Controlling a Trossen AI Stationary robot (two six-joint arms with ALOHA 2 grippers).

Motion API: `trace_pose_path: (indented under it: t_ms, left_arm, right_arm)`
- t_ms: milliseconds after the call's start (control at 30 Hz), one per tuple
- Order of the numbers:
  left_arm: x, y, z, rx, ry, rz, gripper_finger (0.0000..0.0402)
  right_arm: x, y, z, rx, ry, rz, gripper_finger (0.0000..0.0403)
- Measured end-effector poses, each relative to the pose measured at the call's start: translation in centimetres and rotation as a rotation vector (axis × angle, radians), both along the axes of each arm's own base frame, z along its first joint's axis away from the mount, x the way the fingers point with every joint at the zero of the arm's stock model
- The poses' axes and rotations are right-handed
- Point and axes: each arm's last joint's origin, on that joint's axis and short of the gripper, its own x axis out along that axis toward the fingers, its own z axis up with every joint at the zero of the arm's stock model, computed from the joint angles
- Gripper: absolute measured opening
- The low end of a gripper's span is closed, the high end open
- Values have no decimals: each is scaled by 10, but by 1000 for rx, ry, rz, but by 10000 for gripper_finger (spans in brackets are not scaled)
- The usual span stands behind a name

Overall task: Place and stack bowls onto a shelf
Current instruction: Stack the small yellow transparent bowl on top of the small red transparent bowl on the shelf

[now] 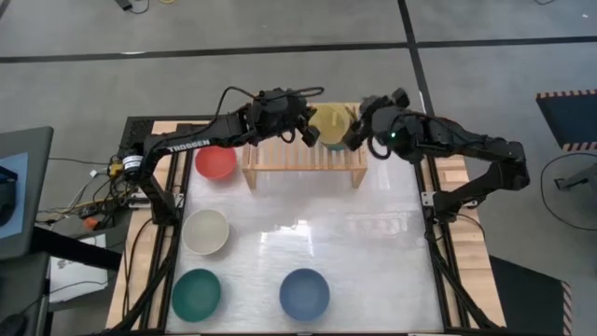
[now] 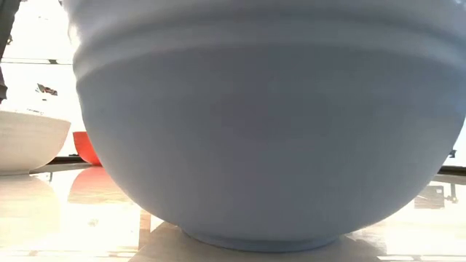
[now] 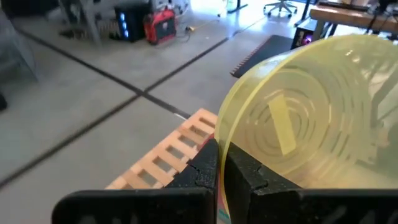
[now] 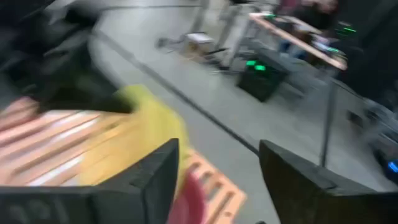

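Observation:
The yellow bowl (image 1: 328, 121) is over the far right part of the light-wood shelf (image 1: 305, 161). My left gripper (image 1: 305, 129) is shut on it from the shelf's left. In the left wrist view the yellow bowl (image 3: 311, 118) stands tilted, with thin magenta and cyan edges (image 3: 220, 202) under its rim. My right gripper (image 1: 357, 133) hangs open just right of the bowl; its blurred wrist view shows the yellow bowl (image 4: 146, 124) and a magenta patch (image 4: 189, 199) beside its fingers. A lime green bowl does not show. My left gripper (image 3: 221, 171) pinches the yellow bowl's rim (image 3: 222, 134) between its two fingers, one on each side of the wall. The magenta and cyan edges sit beyond the pinch. The fingers come level from the table's left. The bowl is tilted above the shelf's slats.
The red bowl (image 1: 215, 161) sits left of the shelf. The cream bowl (image 1: 205, 231) and dark green bowl (image 1: 196, 293) line the left side, and the blue bowl (image 1: 304, 293) stands near the front edge. That blue bowl (image 2: 269, 124) fills the low view.

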Motion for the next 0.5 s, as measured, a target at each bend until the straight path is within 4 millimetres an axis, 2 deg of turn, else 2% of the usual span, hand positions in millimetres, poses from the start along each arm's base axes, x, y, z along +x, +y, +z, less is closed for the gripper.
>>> trace_pose_path:
  t_ms: [100, 267, 300, 500]
  left_arm:
    - [-5, 13, -1, -73, -38, 8, 1]
    - [-8, 37, -11, -213, -55, 12, 1]
    - [-4, 41, -14, -230, -35, 15, 0]
    - [22, 55, -2, -257, 93, -41, 0]
  right_arm:
    - [-13, -7, 7, 8, -68, -61, 275]
    - [-32, -17, 21, -1, -165, -117, 281]
    - [-34, -18, 23, -3, -182, -123, 281]
    - [-54, -25, 30, 23, -247, -140, 281]
